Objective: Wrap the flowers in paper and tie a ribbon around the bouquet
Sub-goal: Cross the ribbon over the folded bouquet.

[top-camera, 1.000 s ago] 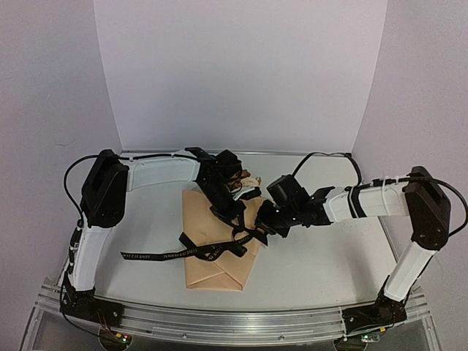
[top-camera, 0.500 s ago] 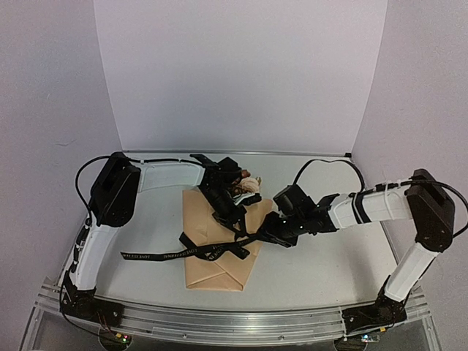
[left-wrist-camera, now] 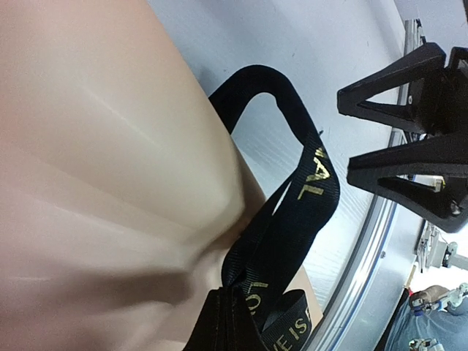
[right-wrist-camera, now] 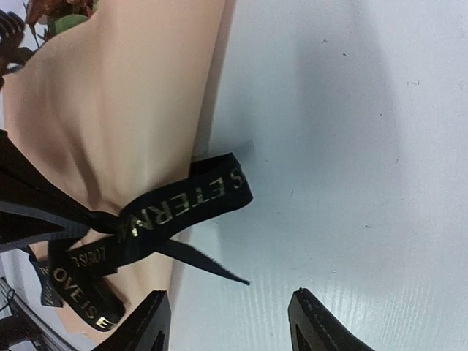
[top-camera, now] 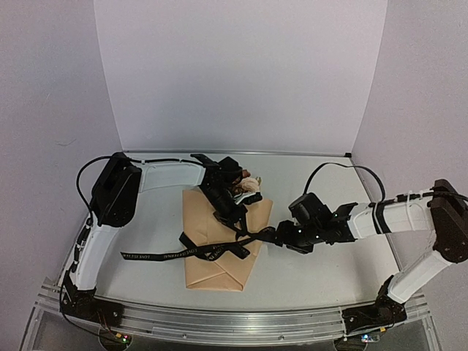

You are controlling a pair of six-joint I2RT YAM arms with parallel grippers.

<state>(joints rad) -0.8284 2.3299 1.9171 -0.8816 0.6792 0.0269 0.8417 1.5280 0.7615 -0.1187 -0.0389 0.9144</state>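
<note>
Nearest you, the narrow folded end of the bouquet (top-camera: 212, 272) lies on the table (top-camera: 322, 274), its tan paper (right-wrist-camera: 139, 110) closed over the stems. Just beyond, the ribbon (top-camera: 161, 255) crosses the bundle, with one long tail trailing left and a loop and a short tail poking out on the right. Your right gripper (right-wrist-camera: 228, 296) stands spread with nothing between its fingers, just right of that short tail. Your left gripper (top-camera: 232, 218) is pressed together over the middle of the bundle. Its wrist view shows the ribbon gathering into it, so it looks to be pinching the crossing. I judge the step in hand to be tightening the knot. Hold the left clamped as your anchor, bring the right around the short tail only, clear of the paper edge, and close fully. Then pull right, low and level, so the bundle neither rolls nor skids. At the far end the flowers (top-camera: 248, 181) show above the wrap; spare them any strain
</note>
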